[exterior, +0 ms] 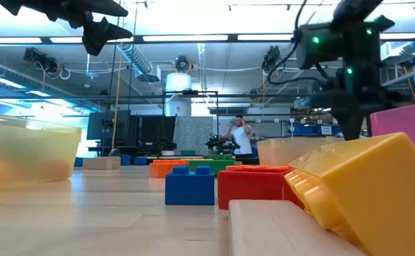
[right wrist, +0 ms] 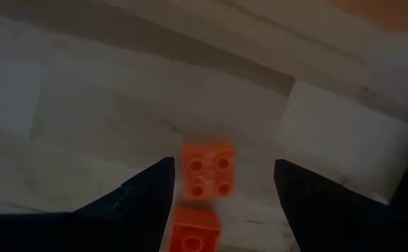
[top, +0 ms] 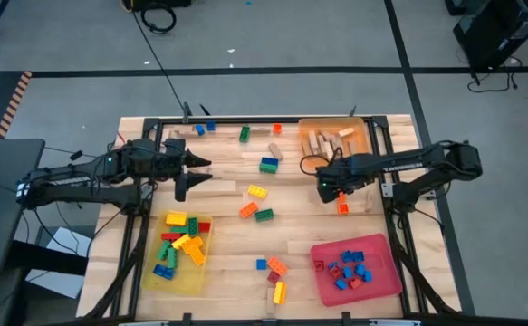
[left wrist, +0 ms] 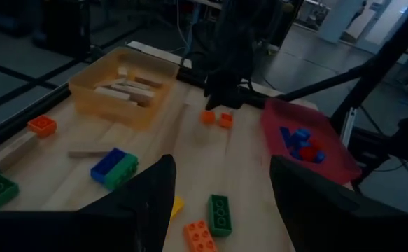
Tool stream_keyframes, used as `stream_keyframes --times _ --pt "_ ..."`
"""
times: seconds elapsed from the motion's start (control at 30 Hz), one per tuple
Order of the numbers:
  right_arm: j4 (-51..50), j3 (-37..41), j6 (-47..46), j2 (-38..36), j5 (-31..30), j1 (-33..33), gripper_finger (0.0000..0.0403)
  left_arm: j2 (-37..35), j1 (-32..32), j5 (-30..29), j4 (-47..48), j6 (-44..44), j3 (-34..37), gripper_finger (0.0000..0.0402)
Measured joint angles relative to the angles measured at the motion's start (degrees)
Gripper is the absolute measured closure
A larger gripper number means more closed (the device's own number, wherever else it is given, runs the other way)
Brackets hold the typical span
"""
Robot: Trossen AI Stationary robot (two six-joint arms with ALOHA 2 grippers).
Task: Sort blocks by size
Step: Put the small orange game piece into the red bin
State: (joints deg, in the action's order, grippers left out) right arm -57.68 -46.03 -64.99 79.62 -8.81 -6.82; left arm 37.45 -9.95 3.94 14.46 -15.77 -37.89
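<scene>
Loose blocks lie across the table: a blue-green pair [top: 269,165], a yellow one [top: 257,191], an orange one [top: 248,209] and a green one [top: 264,215]. Two small orange blocks [top: 342,203] sit near the right side. My right gripper [top: 327,189] hangs open just above them; its wrist view shows one orange block [right wrist: 207,170] between the fingers and a second one [right wrist: 193,236] closer in. My left gripper [top: 196,172] hovers open over the left-centre, holding nothing. Its wrist view shows the green block [left wrist: 220,213] and orange block [left wrist: 199,236] ahead.
An orange tray [top: 365,136] with tan wooden pieces stands at the back right. At the front left a yellow tray [top: 178,277] holds larger blocks, and a red tray [top: 386,276] at the front right holds small ones. More blocks [top: 276,266] lie front-centre, others [top: 244,134] along the back edge.
</scene>
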Motion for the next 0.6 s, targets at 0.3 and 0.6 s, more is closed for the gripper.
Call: stream_keyframes --times 0.3,0.6 --pt "11.34 7.42 3.04 -0.17 4.12 -0.63 0.0112 0.03 -0.01 -0.74 0.27 -0.69 0.00 0.0163" --pt "15.72 10.98 4.05 -0.07 5.76 -1.03 0.0110 0.03 -0.01 -0.87 0.24 -0.98 0.00 0.0163"
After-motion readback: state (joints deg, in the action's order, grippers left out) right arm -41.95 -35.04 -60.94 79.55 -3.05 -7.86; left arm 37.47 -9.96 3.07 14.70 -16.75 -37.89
